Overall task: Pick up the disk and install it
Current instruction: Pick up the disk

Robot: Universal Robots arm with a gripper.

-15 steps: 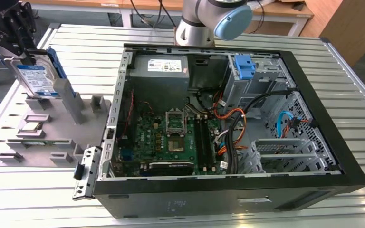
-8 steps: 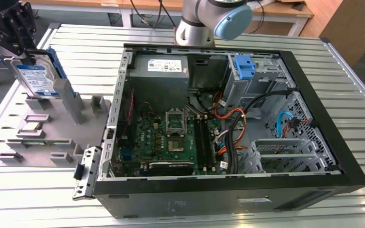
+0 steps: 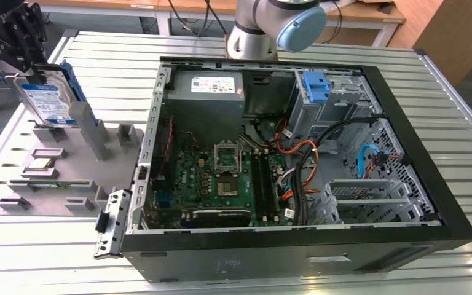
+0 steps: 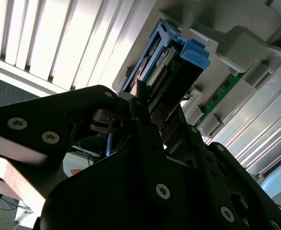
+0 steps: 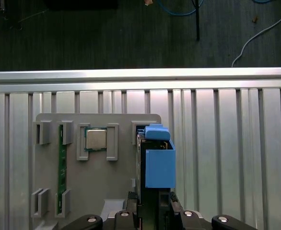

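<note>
Gripper [image 3: 32,72] clamped the disk [image 3: 49,101] upright over the grey parts holder [image 3: 80,175], which sat on a slatted aluminium table [image 3: 39,264]; dark cabled floor [image 5: 83,33] lay beyond it.

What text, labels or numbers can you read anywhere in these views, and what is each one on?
No text can be quoted from any view.
White-and-blue label on the disk: print too small to read.
White sticker on the power supply: print too small to read.
Front panel of the computer case: faint marks, unreadable.
Lid of the processor on the grey fixture: no legible marking.
</note>
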